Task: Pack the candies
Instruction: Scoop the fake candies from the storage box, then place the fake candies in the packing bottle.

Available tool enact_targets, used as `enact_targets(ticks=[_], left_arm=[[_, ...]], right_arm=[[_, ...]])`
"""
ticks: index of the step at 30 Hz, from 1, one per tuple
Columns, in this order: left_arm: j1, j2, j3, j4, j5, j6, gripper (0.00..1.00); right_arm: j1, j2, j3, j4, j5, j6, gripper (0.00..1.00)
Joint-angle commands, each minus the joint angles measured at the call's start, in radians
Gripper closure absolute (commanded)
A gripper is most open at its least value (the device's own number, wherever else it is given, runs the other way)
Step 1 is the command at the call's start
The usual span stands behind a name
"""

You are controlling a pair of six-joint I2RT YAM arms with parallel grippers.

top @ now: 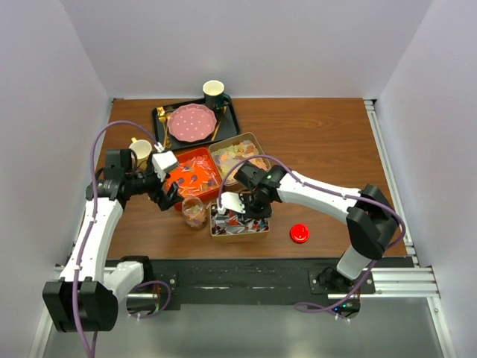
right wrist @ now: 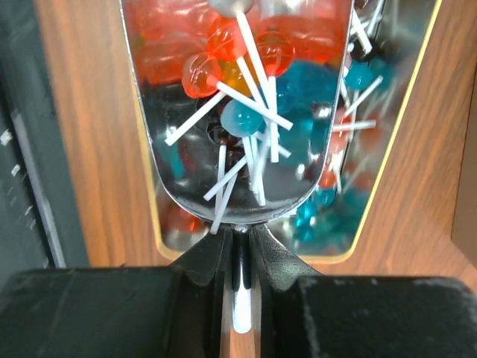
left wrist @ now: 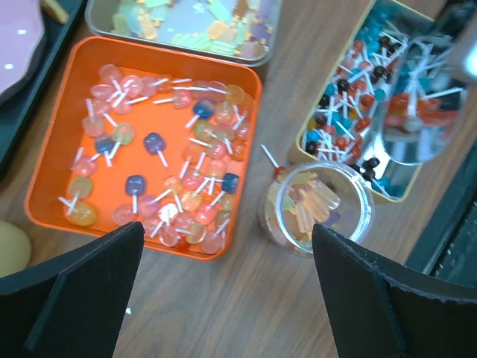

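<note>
Beyond right fingers [right wrist: 277, 262], candies [right wrist: 242, 118] in scoop [right wrist: 170, 173]

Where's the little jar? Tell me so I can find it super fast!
Look at the brown table, then the orange tray of lollipops. Just below it in the overhead view, beside the gold tin, stands the jar: the only see-through, round container, with pale gummy pieces inside.

Ahead of the black left end effector [left wrist: 227, 242], an orange tray [left wrist: 149, 52] holds pink, amber and navy candies [left wrist: 154, 142] on white sticks; the clear jar [left wrist: 276, 224] beside it shows pale yellow-orange pieces. Beyond the black right end effector [right wrist: 238, 240], a silvery scoop [right wrist: 175, 179] carries red, orange and blue ones. The tabletop [top: 320, 134] is brown wood-grain.
</note>
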Motion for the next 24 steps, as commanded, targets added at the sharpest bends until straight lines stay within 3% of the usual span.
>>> enact_targets(ticks=[1, 8, 17, 24], left_arm=[[0.026, -0.031, -0.004, 0.126, -0.032, -0.138, 0.0], [0.063, -0.1, -0.092, 0.248, -0.124, -0.292, 0.0], [0.072, -0.177, -0.12, 0.289, -0.19, -0.361, 0.01], [0.079, -0.206, -0.134, 0.309, -0.25, -0.383, 0.01]], right_arm=[[0.002, -0.047, 0.161, -0.162, -0.008, -0.075, 1.0], [0.001, 0.1, 0.523, -0.417, 0.078, -0.144, 1.0], [0.018, 0.315, 0.895, -0.641, 0.181, -0.173, 1.0], [0.062, 0.404, 0.997, -0.73, 0.32, -0.221, 1.0]])
